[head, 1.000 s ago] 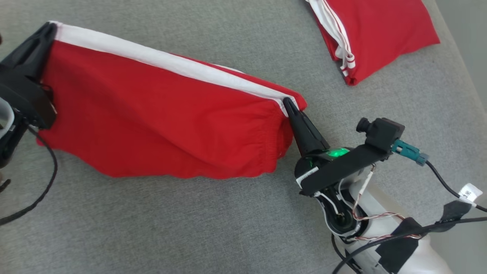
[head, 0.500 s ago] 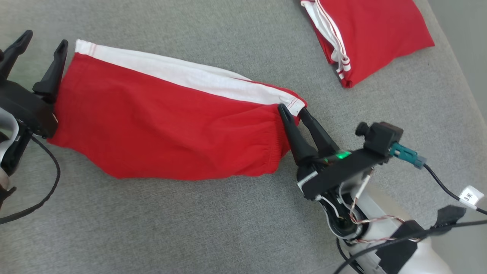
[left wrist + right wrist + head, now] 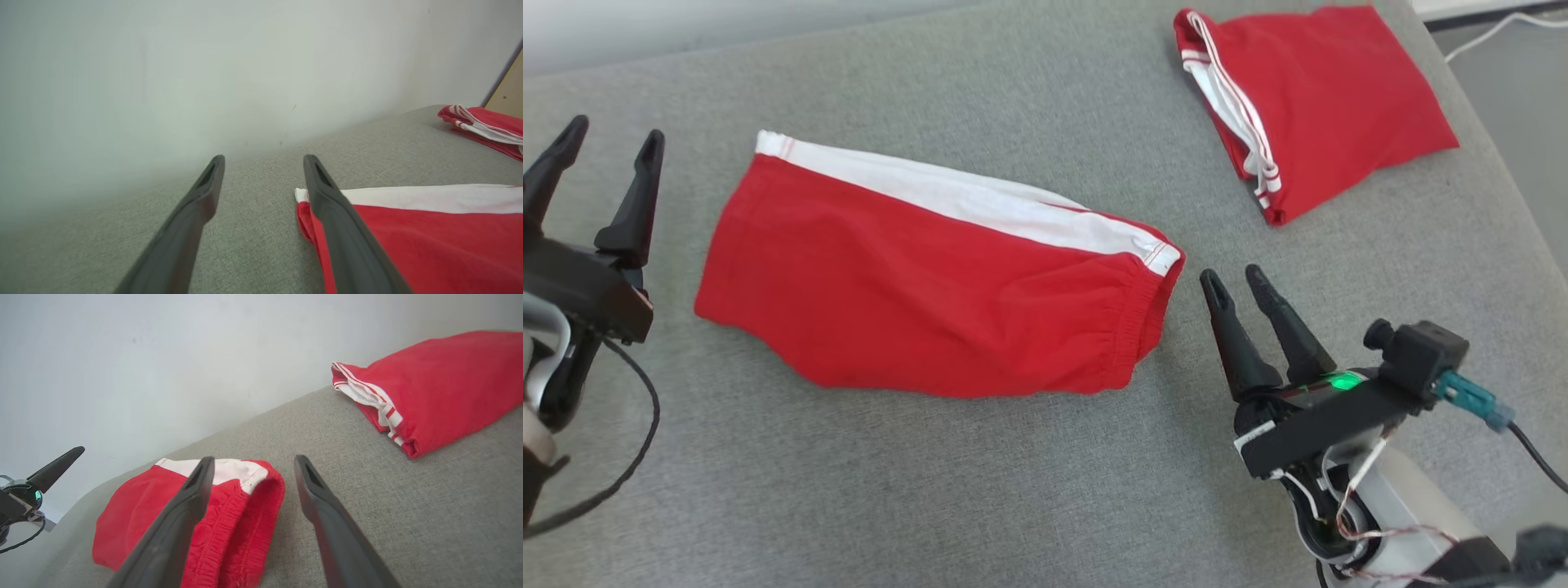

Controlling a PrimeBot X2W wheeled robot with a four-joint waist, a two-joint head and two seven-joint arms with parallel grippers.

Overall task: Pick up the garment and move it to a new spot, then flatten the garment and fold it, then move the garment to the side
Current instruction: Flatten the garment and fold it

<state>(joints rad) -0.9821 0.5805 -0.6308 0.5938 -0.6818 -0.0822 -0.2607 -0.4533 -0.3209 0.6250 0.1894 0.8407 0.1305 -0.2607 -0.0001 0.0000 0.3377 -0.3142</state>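
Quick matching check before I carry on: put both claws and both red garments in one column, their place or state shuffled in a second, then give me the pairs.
1. left claw
2. right claw
3. spread garment
4. folded garment

A. far right, apart from both claws
B. open, just off the spread garment's right end
C. lying at centre, gripped by nothing
D. open, off the spread garment's left end

Pairs: 1-D, 2-B, 3-C, 4-A

The shorts [image 3: 429, 245] run off the left wrist view's right edge; a finger [image 3: 347, 245] of the left gripper [image 3: 263, 160] hides part of their end.
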